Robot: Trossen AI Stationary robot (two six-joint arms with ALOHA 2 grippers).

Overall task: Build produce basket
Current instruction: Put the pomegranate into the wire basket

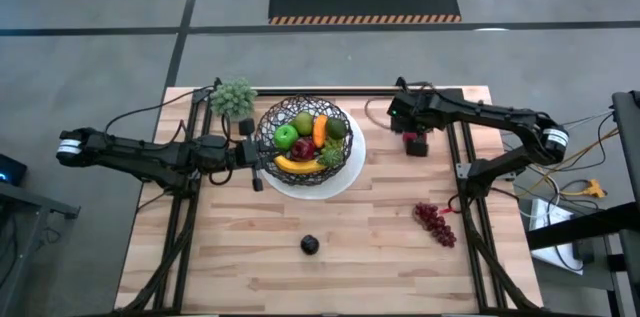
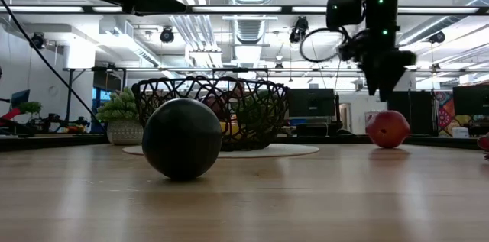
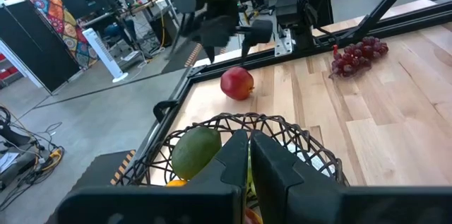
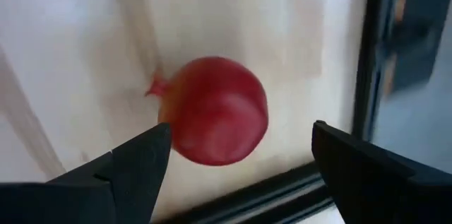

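Right pincer (image 1: 413,143): upper right of the high view, fingers spread wide above the red apple (image 4: 215,109); in the right wrist view the apple lies between the two fingers, apart from both.
Red apple, place: on the tabletop (image 1: 360,247) near its far right edge, right of the basket (image 1: 305,137), close to the dark frame rail.
Left pincer (image 1: 255,152): centre left of the high view, at the basket's left rim, fingers pressed together; whether they pinch the wire I cannot tell.
Basket: upper centre of the high view, on a white plate (image 1: 348,175); inside lie a green apple (image 1: 286,137), a banana (image 1: 297,165), a carrot (image 1: 320,131) and an avocado (image 1: 337,128).
Grapes (image 1: 436,221): right of centre in the high view, on bare wood, well apart from the basket.
Dark plum (image 1: 310,245): lower centre of the high view, alone on the wood; large in the foreground of the low view.
Leafy cluster (image 1: 233,98): upper left of the basket, just beside it.
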